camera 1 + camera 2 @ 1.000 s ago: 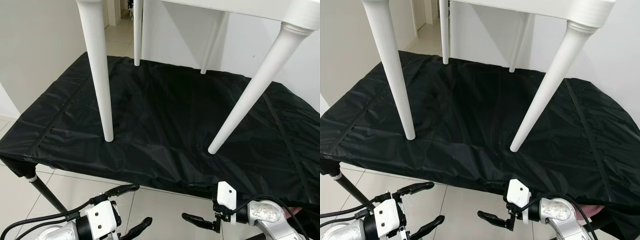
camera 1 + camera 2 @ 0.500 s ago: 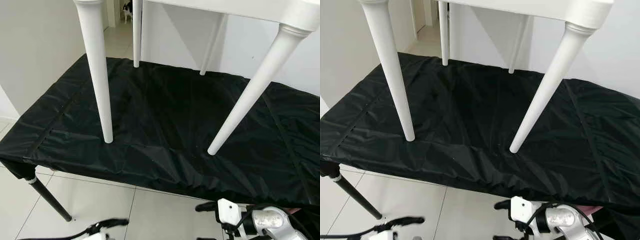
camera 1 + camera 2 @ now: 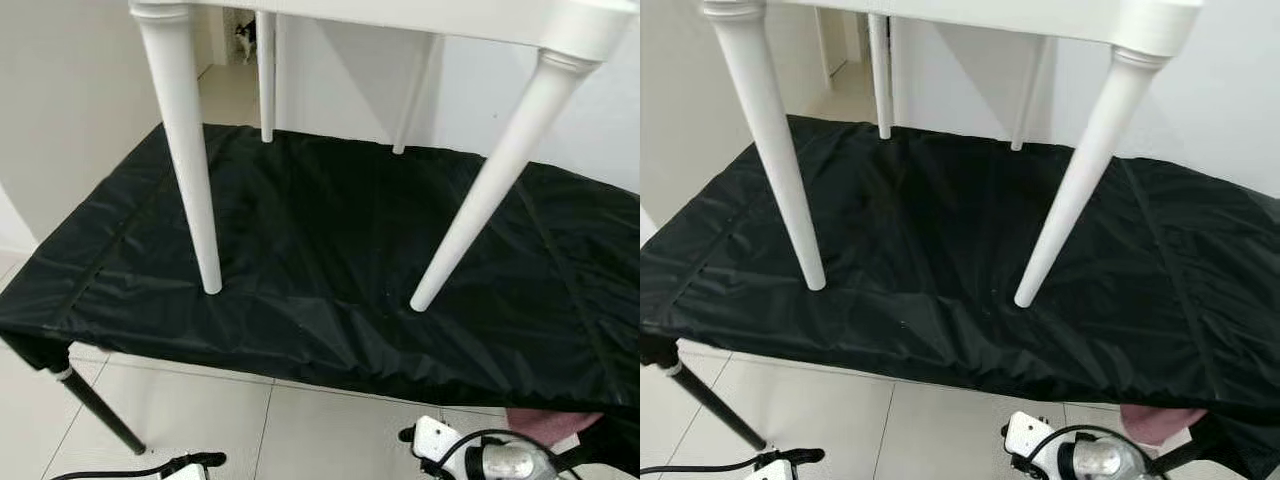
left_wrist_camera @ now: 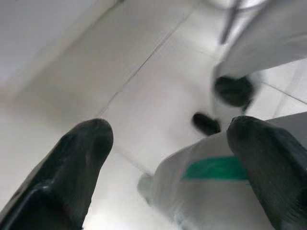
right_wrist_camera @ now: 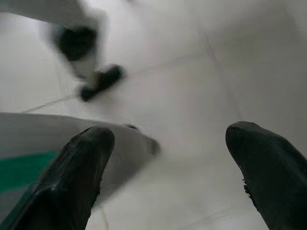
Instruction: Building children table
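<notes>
Looking down from the head camera, I have both arms low at the near edge of my view, below the tabletop. My left end effector (image 4: 168,158) sits at about 7 o'clock, a black fingertip (image 3: 205,460) poking up there; on its wrist camera the two black fingers are spread wide apart with nothing between them, blurred floor tiles (image 4: 144,96) beyond. My right end effector (image 5: 168,163) is at about 5 o'clock, its white wrist housing (image 3: 437,462) and silver arm just showing; its wrist camera shows the fingers spread wide as well, holding nothing, over the same pale tiles. A bit of pink cloth (image 3: 550,424) shows under the tabletop's near edge beside the right arm.

Farther out, the tabletop (image 3: 330,330) is draped in a wrinkled black cover, with one dark support leg (image 3: 95,408) at 8 o'clock. The white children's table (image 3: 420,15) stands upright on that cover, all four legs touching it: near left leg (image 3: 190,170) at 10 o'clock, near right leg (image 3: 490,190) slanting at 1 o'clock, two far legs at 12 o'clock. Its top runs past the upper edge of my view. White walls stand behind.
</notes>
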`<state>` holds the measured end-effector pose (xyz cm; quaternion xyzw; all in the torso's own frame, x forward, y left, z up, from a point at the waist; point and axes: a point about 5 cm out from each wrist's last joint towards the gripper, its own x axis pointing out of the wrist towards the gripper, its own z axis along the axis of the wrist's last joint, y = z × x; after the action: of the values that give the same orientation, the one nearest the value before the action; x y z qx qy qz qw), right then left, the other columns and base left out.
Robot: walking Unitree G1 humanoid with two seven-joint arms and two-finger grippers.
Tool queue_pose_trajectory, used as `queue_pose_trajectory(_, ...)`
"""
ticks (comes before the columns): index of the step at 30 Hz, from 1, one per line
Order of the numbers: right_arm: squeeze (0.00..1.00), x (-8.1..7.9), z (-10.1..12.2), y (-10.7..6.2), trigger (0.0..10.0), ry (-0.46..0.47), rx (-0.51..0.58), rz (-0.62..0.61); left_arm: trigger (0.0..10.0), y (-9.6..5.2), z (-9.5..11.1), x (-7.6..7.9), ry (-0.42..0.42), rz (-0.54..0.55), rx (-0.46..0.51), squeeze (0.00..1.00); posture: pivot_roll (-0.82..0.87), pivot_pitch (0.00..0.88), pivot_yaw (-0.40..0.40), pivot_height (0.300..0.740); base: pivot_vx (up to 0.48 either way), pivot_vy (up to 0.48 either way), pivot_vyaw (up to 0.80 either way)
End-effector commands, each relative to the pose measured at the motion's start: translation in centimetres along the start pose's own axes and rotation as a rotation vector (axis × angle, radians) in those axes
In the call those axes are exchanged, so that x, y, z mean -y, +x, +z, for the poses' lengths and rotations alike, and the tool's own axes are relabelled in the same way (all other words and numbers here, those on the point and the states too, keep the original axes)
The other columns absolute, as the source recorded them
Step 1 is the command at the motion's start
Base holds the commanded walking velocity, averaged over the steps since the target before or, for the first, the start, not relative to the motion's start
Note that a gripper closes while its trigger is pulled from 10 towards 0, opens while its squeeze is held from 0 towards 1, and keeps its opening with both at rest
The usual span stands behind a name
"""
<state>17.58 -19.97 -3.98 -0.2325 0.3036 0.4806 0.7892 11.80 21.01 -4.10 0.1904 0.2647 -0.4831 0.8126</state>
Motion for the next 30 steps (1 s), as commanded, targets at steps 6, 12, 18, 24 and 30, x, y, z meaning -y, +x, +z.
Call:
queue_pose_trajectory(6, 0.00, 1.4, -1.9, -0.1, 10.0, 0.267, -0.035, -0.265, 10.0, 0.5, -3.4, 0.6, -0.169, 0.136, -0.206, 0.00, 0.02, 0.000, -0.048, 0.740, 0.000, 0.000, 0.00)
queue_pose_trajectory(12, 0.00, 2.2, -3.1, -0.2, 10.0, 0.522, -0.052, -0.510, 10.0, 0.9, -4.2, -0.6, -0.299, 0.315, -0.256, 0.00, 0.01, 0.000, -0.043, 0.740, 0.000, 0.000, 0.00)
queue_pose_trajectory(18, 0.00, 2.2, -3.1, 0.1, 10.0, 0.545, -0.074, -0.566, 10.0, 1.5, -4.1, -0.8, -0.332, 0.355, -0.276, 0.00, 0.01, 0.000, -0.043, 0.740, 0.000, 0.000, 0.00)
queue_pose_trajectory(24, 0.00, 1.9, -3.3, 1.0, 10.0, 0.640, -0.144, -0.673, 10.0, 2.5, -4.1, -1.8, -0.438, 0.459, -0.333, 0.00, 0.01, 0.000, -0.040, 0.740, 0.000, 0.000, 0.00)
queue_pose_trajectory(30, 0.00, 1.9, -3.1, 1.5, 10.0, 0.695, -0.154, -0.696, 10.0, 3.5, -3.0, -3.2, -0.508, 0.529, -0.299, 0.00, 0.02, 0.000, -0.025, 0.740, 0.000, 0.000, 0.00)
